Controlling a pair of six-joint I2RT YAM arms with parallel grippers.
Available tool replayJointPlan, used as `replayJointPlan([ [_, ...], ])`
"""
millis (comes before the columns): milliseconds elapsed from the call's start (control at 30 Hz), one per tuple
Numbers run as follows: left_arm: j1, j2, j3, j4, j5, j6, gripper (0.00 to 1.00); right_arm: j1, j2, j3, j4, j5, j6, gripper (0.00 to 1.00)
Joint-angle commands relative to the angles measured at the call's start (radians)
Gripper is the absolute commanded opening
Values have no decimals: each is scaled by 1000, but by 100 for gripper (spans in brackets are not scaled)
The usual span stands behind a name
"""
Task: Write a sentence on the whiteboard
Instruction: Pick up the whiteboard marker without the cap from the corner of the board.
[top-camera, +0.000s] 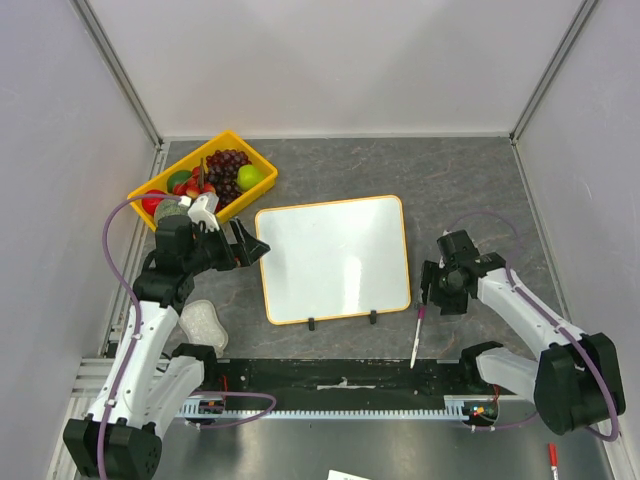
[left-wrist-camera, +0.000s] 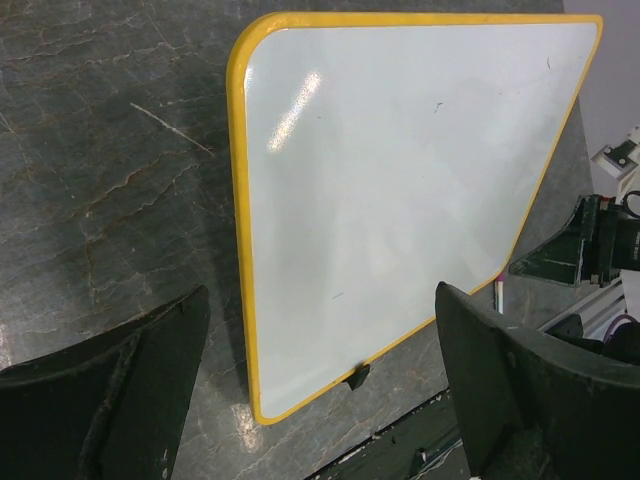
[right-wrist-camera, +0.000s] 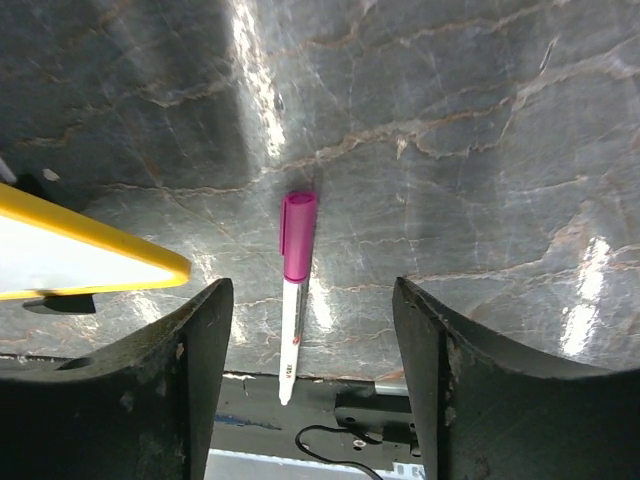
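Note:
The whiteboard (top-camera: 335, 258) with its orange-yellow frame lies flat mid-table; its face is blank, no sentence shows. It also fills the left wrist view (left-wrist-camera: 400, 170), and one corner shows in the right wrist view (right-wrist-camera: 90, 255). A marker (top-camera: 417, 338) with a white body and magenta cap lies on the table right of the board's near corner, capped; it shows in the right wrist view (right-wrist-camera: 293, 290). My right gripper (top-camera: 432, 290) is open above the marker, empty (right-wrist-camera: 310, 340). My left gripper (top-camera: 250, 245) is open and empty at the board's left edge (left-wrist-camera: 320, 370).
A yellow tray (top-camera: 257, 155) of fruit stands at the back left. A pale grey pad (top-camera: 203, 322) lies near the left arm's base. A black rail (top-camera: 340, 385) runs along the near edge. Grey walls enclose the table.

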Motion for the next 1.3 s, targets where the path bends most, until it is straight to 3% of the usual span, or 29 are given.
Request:
replayJointPlan([
  [0, -1, -15, -7, 37, 38, 30, 98, 26, 1, -25, 21, 35, 50, 70],
  [567, -1, -16, -9, 43, 46, 30, 98, 142, 136, -96, 191, 67, 110, 50],
  [600, -1, -15, -10, 42, 44, 30, 98, 145, 143, -102, 199, 73, 113, 46],
  [700, -3, -22, -10, 43, 36, 30, 98, 145, 135, -119, 205, 86, 131, 16],
  [767, -1, -29, -9, 43, 29, 29, 98, 147, 120, -119, 202, 125, 141, 1],
  [1067, -3, -42, -7, 42, 13, 26, 98, 147, 29, -71, 118, 230, 173, 0],
  [1267, -1, -84, -15, 62, 32, 35, 98, 147, -52, 59, 21, 358, 178, 0],
])
